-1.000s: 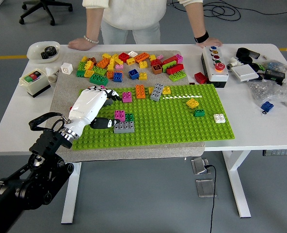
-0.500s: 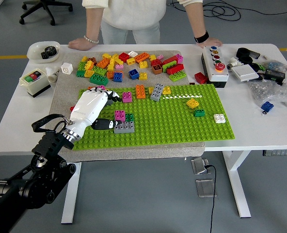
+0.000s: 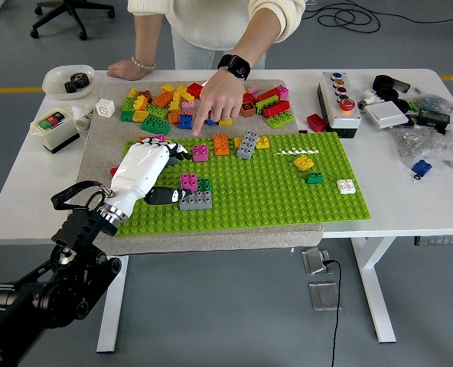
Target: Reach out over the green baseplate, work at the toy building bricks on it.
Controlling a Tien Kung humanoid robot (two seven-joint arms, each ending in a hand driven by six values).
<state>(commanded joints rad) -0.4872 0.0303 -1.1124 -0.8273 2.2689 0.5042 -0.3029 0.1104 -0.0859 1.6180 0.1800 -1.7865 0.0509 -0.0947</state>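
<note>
- Green baseplate [image 3: 288,200]: lies on a grey mat at the middle of the white table [image 3: 410,195], its front edge close to the table's near edge.
- Bricks on it: a magenta brick [image 3: 189,181] and a grey brick [image 3: 196,200] sit together near the plate's left end; others dot the far edge.
- My left hand [image 3: 145,170]: over the plate's left edge, fingers loosely curled, holding nothing; dark fingertips just beside the grey brick.
- Best practice, in my judgement: slide in low, pinch one brick squarely, lift straight.
- Person's hand [image 3: 213,98]: points down at the plate's far edge; I should keep clear.
</note>
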